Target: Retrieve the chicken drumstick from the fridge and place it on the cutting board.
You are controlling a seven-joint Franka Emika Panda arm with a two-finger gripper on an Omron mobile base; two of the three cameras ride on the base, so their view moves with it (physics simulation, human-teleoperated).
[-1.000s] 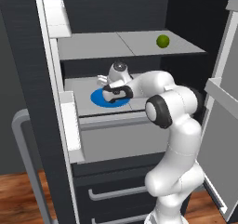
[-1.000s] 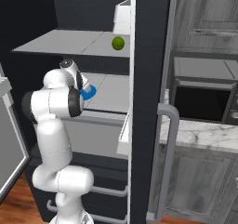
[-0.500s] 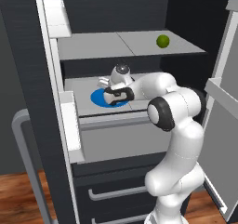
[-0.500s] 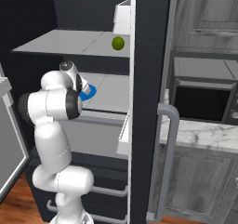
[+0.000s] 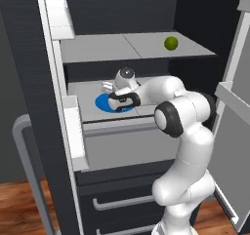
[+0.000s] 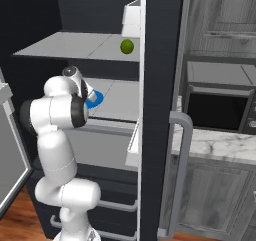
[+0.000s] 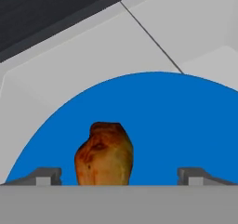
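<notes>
Fridge [image 5: 46, 131]: door edge and white bins down the left of the left base view, grey shelves across the middle.
Plate [image 5: 103, 101]: blue, round, centre-left on the middle shelf [image 5: 88, 109].
Claw [image 7: 118, 175]: low over the plate, jaws spread wide, gripping nothing; one fingertip [image 7: 44, 175] lower left, the other lower right.
Drumstick [image 7: 104, 154]: orange-brown, lying on the plate, bottom centre-left of the hand view, between the tips, nearer the left one.
Fruit [image 5: 170, 43]: green, upper right, on the top shelf.
</notes>
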